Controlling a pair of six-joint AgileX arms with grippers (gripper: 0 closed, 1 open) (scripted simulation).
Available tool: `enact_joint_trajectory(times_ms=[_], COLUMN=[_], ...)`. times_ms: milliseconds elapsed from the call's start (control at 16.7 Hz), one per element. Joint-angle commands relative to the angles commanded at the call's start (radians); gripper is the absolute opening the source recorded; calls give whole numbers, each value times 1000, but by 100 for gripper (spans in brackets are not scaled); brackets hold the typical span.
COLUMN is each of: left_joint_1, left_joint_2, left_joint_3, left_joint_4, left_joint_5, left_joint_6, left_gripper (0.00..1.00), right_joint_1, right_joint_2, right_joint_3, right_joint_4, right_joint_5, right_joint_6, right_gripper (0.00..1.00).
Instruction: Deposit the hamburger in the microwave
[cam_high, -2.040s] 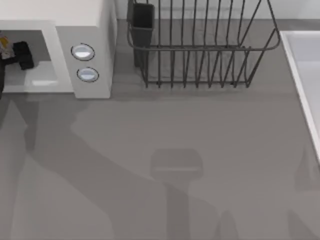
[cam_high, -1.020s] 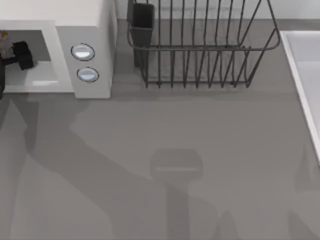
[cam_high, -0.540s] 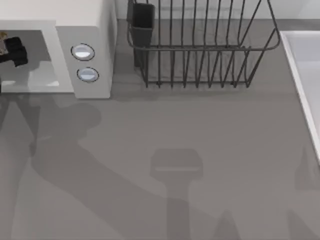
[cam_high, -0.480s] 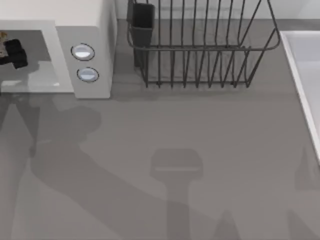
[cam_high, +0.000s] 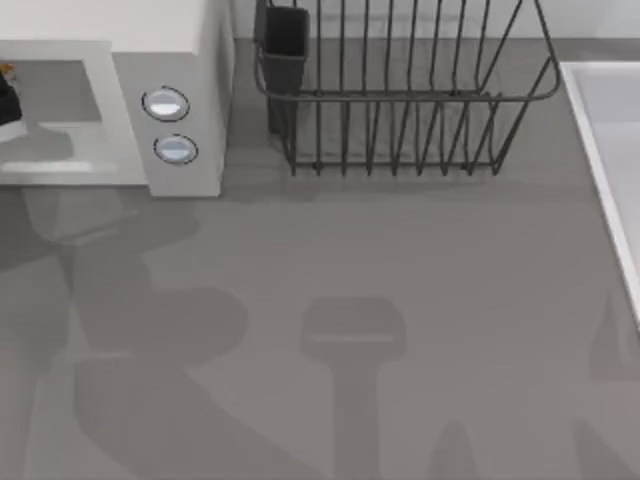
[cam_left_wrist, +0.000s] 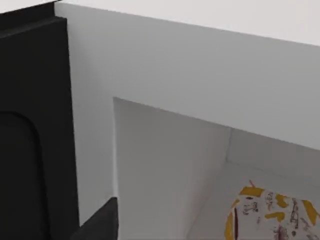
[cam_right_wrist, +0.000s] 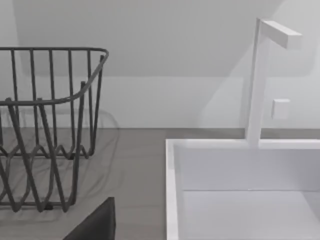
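Top view: white microwave (cam_high: 170, 60) at the worktop's (cam_high: 400, 300) far left, door (cam_left_wrist: 30, 125) open, grey cavity facing the camera, two round silvery-blue knobs (cam_high: 165, 104) stacked on its side panel. Left gripper (cam_high: 6, 100) is a black sliver at the picture's left edge, in the mouth of the cavity; cannot tell if its jaws are open or closed. Hamburger (cam_high: 5, 70) is inside the cavity, just beyond the gripper, a tiny tan-orange sliver at the edge. Left wrist view shows more of it: a rounded whitish face with a yellow-orange rim and small red and yellow marks, low in the cavity near the back wall, cut off by the frame. Contact with the gripper cannot be told. The black door stands beside the opening.

Dark wire dish rack (cam_high: 400, 90) is right of the microwave, white sink (cam_high: 605, 150) at the far right with a tap (cam_right_wrist: 257, 80). Right gripper (cam_right_wrist: 95, 225): black tip between rack and sink, jaws' state cannot be told.
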Motion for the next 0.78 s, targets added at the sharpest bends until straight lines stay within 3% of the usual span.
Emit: enact_joint_trajectory(times_ms=[780], left_joint_1=[100], left_joint_2=[26], left_joint_3=[-397], left_joint_4=[135], left_joint_5=[127], left_joint_6=[68], left_gripper=[100], right_joint_1=[0], right_joint_2=[0], right_joint_3=[0], right_joint_4=[0], right_joint_5=[0], right_joint_6=[0], right_gripper=[100])
